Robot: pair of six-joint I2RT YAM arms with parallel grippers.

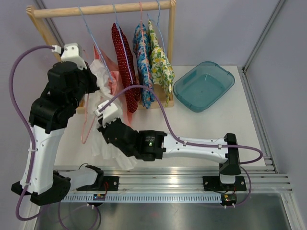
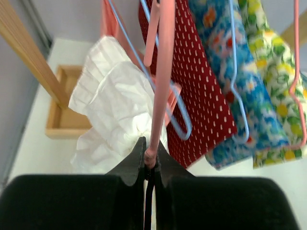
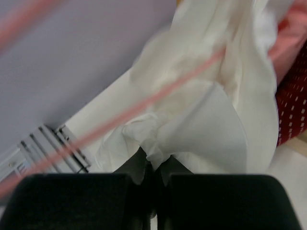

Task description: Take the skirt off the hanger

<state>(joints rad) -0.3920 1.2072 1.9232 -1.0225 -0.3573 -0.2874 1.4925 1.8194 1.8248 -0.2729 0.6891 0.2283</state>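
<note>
The left gripper (image 2: 150, 160) is seen with its jaws pressed together on the thin rod of a pink hanger (image 2: 160, 86), which runs up from between the fingertips. The white skirt (image 2: 120, 105) is bunched around that hanger, just left of the rod in the left wrist view. The right gripper (image 3: 152, 165) is clamped on a fold of the skirt's ruffled fabric, and a blurred pink bar of the hanger is seen crossing in front of the cloth.

From above, the skirt (image 1: 108, 84) is found between the two arms at the left end of the wooden rack (image 1: 100, 9), with its lower part draped down toward the table (image 1: 201, 129). A red dotted garment (image 1: 125, 62), a blue flowered garment (image 1: 144, 67) and a yellow flowered garment (image 1: 160, 62) are hung side by side on the rail. A teal tub (image 1: 204, 86) is set on the table to the right of the rack.
</note>
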